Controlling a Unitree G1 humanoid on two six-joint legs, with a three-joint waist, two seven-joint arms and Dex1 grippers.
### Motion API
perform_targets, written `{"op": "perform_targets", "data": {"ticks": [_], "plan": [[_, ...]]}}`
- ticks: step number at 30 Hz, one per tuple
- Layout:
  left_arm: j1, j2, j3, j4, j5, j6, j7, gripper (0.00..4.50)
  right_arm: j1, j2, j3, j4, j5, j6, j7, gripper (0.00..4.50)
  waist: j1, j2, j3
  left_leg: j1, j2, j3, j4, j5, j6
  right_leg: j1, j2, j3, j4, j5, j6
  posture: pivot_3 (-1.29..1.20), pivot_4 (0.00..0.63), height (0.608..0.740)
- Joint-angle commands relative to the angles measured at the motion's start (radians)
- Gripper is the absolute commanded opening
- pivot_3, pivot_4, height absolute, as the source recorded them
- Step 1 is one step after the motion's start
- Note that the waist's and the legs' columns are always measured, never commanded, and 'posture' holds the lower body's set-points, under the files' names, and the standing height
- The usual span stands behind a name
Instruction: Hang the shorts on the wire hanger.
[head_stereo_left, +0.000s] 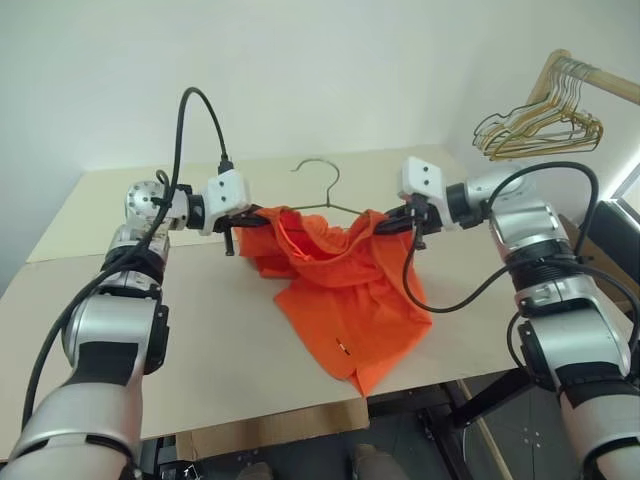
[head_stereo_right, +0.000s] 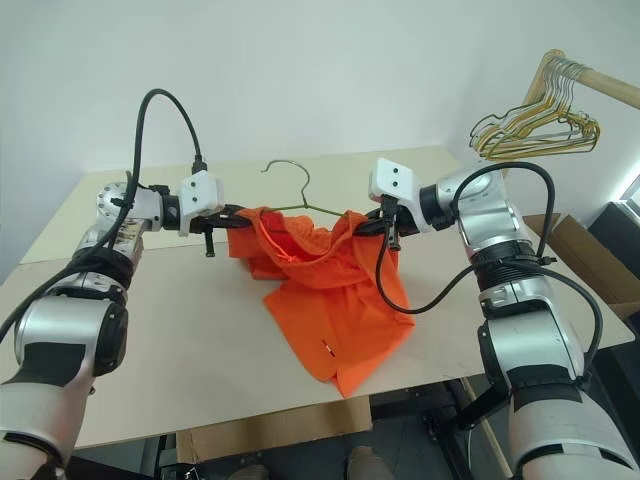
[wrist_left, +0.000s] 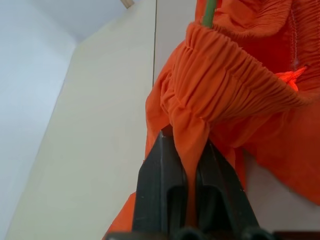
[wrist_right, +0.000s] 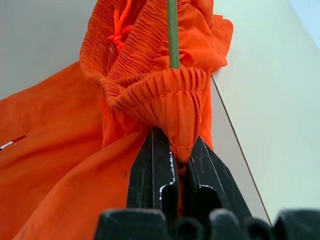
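Observation:
The orange shorts (head_stereo_left: 345, 295) hang between my two grippers above the table (head_stereo_left: 183, 335), their legs draped down onto the tabletop. My left gripper (head_stereo_left: 243, 216) is shut on one end of the gathered waistband (wrist_left: 225, 85). Across from it, my right gripper (head_stereo_left: 388, 222) is shut on the other end (wrist_right: 165, 95). The wire hanger (head_stereo_left: 322, 168) stands just behind the shorts with its hook up. Its thin wire (wrist_right: 172, 35) runs into the waistband opening and also shows in the left wrist view (wrist_left: 209, 12). The hanger's lower part is hidden by the fabric.
A bunch of golden and dark wire hangers (head_stereo_left: 540, 128) hangs from a wooden rod at the back right. A cardboard box (head_stereo_right: 585, 255) sits beyond the table's right edge. The table's front edge (head_stereo_left: 270, 425) lies close below the shorts.

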Motion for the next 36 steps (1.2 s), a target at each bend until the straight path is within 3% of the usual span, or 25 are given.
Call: {"op": "perform_targets", "data": {"ticks": [1, 5, 9, 12, 22, 29, 36], "plan": [[-0.041, 0.023, 0.031, -0.007, -0.027, 0.026, 0.010, 0.82, 0.000, -0.019, -0.026, -0.051, 0.012, 0.058, -0.020, 0.00, 0.000, 0.000, 0.000, 0.000, 0.000, 0.000, 0.000, 0.000, 0.000, 0.000, 0.000, 0.000, 0.000, 0.000, 0.000, -0.06, 0.000, 0.740], [-0.063, 0.025, 0.054, -0.004, -0.043, 0.057, 0.047, 2.10, 0.028, -0.032, -0.043, -0.108, 0.027, 0.112, -0.037, 0.00, 0.000, 0.000, 0.000, -0.001, 0.000, 0.000, 0.000, 0.000, 0.000, -0.001, 0.000, 0.000, 0.004, 0.000, 0.000, -0.07, 0.000, 0.740], [-0.131, 0.066, 0.100, 0.023, -0.050, 0.108, 0.199, 3.46, 0.053, -0.067, -0.101, -0.174, 0.079, 0.257, -0.068, 0.00, 0.000, 0.000, 0.000, -0.001, -0.001, -0.001, 0.000, 0.000, 0.000, -0.001, 0.000, 0.000, 0.005, 0.000, 0.000, -0.08, 0.000, 0.740], [-0.158, 0.094, 0.146, 0.030, -0.090, 0.141, 0.179, 4.38, 0.075, -0.100, -0.148, -0.229, 0.122, 0.376, -0.097, 0.00, 0.000, 0.000, 0.000, -0.001, -0.001, -0.001, 0.000, 0.000, 0.000, -0.001, 0.000, 0.000, 0.005, 0.000, 0.000, -0.09, 0.000, 0.740], [-0.087, 0.076, 0.284, -0.074, -0.257, 0.209, 0.111, 4.45, 0.269, -0.176, -0.354, -0.565, 0.260, 0.752, -0.324, 0.00, -0.004, 0.001, 0.000, 0.000, 0.000, 0.000, 0.000, 0.000, 0.000, -0.001, 0.000, 0.000, 0.006, 0.000, 0.000, -0.14, 0.000, 0.740], [0.028, 0.022, 0.284, -0.258, -0.323, 0.243, 0.068, 4.45, 0.382, -0.141, -0.483, -0.778, 0.344, 0.900, -0.516, 0.00, -0.017, 0.001, 0.000, -0.001, 0.000, 0.000, 0.000, 0.000, 0.000, -0.001, 0.000, 0.000, 0.005, 0.000, 0.000, -0.15, 0.000, 0.740], [0.051, -0.016, 0.283, -0.344, -0.344, 0.276, 0.103, 4.45, 0.370, -0.073, -0.576, -0.872, 0.319, 1.169, -0.823, 0.00, -0.031, 0.001, 0.000, 0.001, -0.001, -0.001, 0.000, 0.000, 0.000, 0.000, -0.001, 0.000, 0.003, 0.000, 0.000, -0.17, 0.000, 0.740]]}}
